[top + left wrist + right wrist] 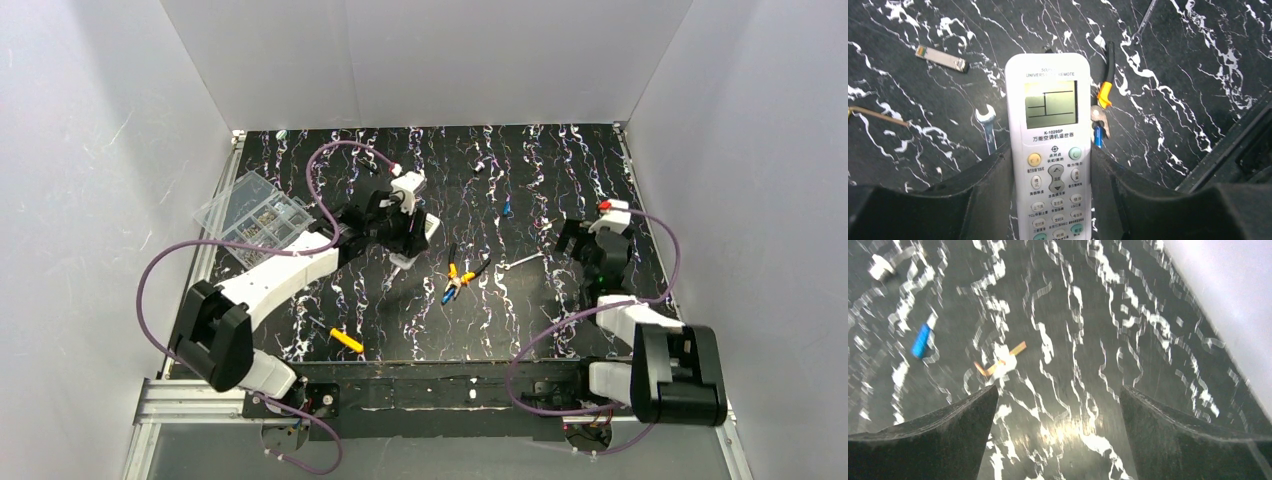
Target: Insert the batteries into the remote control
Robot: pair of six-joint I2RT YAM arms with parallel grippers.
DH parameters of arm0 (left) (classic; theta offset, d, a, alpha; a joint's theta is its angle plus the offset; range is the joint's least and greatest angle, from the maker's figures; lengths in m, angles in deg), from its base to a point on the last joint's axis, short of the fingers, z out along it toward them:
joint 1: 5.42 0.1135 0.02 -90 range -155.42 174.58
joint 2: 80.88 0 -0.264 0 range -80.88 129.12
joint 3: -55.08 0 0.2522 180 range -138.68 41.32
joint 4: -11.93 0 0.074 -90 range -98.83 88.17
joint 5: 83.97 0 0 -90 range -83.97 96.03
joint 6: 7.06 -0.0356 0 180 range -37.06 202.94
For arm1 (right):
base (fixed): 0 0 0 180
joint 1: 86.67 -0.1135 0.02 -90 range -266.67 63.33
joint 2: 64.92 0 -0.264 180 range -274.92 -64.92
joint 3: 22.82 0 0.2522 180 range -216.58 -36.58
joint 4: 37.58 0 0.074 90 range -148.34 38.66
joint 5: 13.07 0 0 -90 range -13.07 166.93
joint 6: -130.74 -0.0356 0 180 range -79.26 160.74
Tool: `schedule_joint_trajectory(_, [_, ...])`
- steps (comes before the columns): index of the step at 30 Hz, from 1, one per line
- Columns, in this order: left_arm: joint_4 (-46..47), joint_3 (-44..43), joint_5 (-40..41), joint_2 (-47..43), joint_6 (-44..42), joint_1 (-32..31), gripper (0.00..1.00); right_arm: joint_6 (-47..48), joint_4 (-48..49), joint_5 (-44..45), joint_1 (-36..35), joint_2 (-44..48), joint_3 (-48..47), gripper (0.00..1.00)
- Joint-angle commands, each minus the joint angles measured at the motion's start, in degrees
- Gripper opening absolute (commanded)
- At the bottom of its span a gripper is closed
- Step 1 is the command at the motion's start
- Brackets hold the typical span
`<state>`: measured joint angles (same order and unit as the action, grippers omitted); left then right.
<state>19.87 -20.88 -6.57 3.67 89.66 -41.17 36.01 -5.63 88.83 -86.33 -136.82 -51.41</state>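
Clamping the remote control [1050, 100], the left claw [1050, 152] is holding it; the right claw [1058, 395], spread apart, should fetch the battery [921, 341] at ten o'clock.

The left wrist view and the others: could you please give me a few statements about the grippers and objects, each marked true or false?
1. The left gripper is shut on the remote control. True.
2. The remote control's battery recess faces the left wrist camera. False: its display and buttons face that camera.
3. The right gripper holds a battery. False: its jaws are open and empty, and a blue battery lies on the table ahead of it.
4. The pliers lie on the table between the two arms. True.
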Motion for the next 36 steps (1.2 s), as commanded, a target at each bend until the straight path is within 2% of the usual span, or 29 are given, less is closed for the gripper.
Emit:
schedule_joint_trajectory(1, [-0.7,3.8,-2.1,-7.3,3.6,-0.1,0.0,-3.6,-16.7,0.3,-1.6,10.6,-11.7,1.0])
schedule_joint_trajectory(3, [-0.3,5.8,-2.2,-10.0,4.2,-0.2,0.0,-9.2,-19.6,-6.3,-1.8,15.2,-13.3,1.0])
schedule_joint_trajectory(7, [1.7,8.7,-5.5,-14.5,6.1,-0.1,0.04,-17.5,-31.3,-22.5,-4.1,17.9,-19.9,0.88])
schedule_joint_trajectory(9, [1.7,9.2,-8.6,-15.6,6.9,-0.1,0.04,-19.5,-37.6,-24.3,-8.0,17.6,-23.1,0.82])
schedule_joint_trajectory(10, [1.9,9.3,-10.6,-15.9,7.4,-0.1,0.03,-19.5,-39.8,-24.7,-10.3,17.4,-24.3,0.75])
schedule_joint_trajectory(12, [2.4,9.5,-14.9,-16.2,8.8,-0.1,0.0,-18.2,-41.5,-26.9,-15.2,17.2,-25.5,0.7])
schedule_joint_trajectory(16, [5.2,11.1,-20.5,-17.3,12.0,-0.1,0.0,-19.6,-39.5,-28.4,-22.5,19.3,-24.7,0.71])
schedule_joint_trajectory(20, [6.6,13.2,-22.0,-18.2,11.2,-0.1,0.0,-29.8,-33.6,-31.6,-24.2,21.1,-22.3,0.77])
schedule_joint_trajectory(23, [6.2,13.1,-24.0,-18.1,11.2,-0.1,0.0,-31.9,-28.0,-35.1,-25.7,21.3,-20.1,0.78])
schedule_joint_trajectory(26, [5.9,12.9,-26.1,-18.0,10.7,-0.2,0.0,-32.6,-30.6,-34.4,-26.0,20.6,-21.0,0.8])
schedule_joint_trajectory(31, [4.5,14.8,-23.3,-19.2,6.2,-0.2,0.0,-38.6,-44.6,-32.5,-26.0,16.2,-27.6,0.8])
schedule_joint_trajectory(36, [3.0,14.7,-22.6,-18.5,1.9,-0.2,0.0,-49.9,-36.3,-38.0,-26.2,13.8,-24.5,0.79])
